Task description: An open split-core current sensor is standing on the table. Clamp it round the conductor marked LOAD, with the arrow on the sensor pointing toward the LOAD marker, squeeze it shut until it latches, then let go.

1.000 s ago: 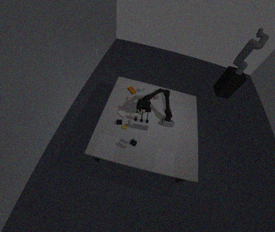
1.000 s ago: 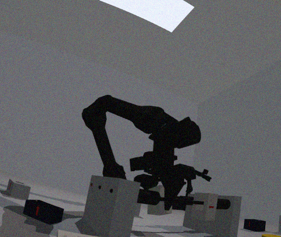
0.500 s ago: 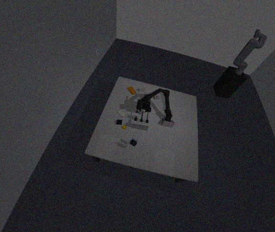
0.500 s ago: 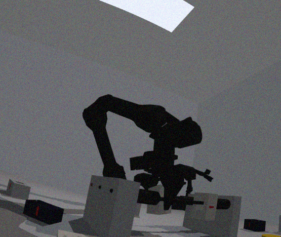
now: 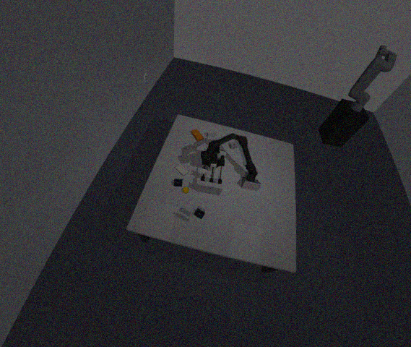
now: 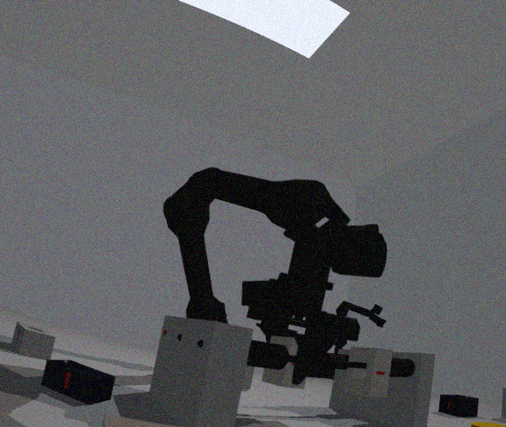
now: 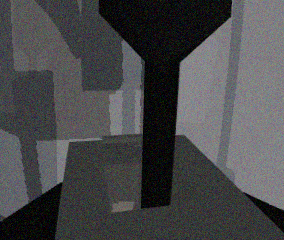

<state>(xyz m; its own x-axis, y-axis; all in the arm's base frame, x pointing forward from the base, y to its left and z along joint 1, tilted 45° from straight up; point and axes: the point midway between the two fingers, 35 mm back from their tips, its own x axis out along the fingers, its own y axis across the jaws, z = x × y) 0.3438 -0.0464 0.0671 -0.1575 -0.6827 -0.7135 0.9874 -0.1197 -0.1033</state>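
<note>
The scene is dim. My black arm bends down over the fixture, and my gripper (image 6: pixel 309 365) sits low between two grey support blocks (image 6: pixel 200 363) (image 6: pixel 381 381). It is shut on the current sensor, which the wrist view shows as a grey body (image 7: pixel 169 227) with a slot. A black conductor (image 7: pixel 161 140) runs down into that slot. In the exterior view the conductor (image 6: pixel 271 356) spans the two blocks. The right block carries a small red mark (image 6: pixel 380 372). I cannot tell the sensor's arrow direction or whether it is latched. In the top view my gripper (image 5: pixel 211 168) is at the table's middle left.
Two black boxes with red marks lie on the table (image 6: pixel 77 380) (image 6: pixel 458 405). An orange block (image 5: pixel 197 134), a yellow piece (image 5: pixel 185 189) and a black cube (image 5: pixel 198 215) lie around the fixture. A second grey arm on a dark stand (image 5: pixel 342 121) is far off the table.
</note>
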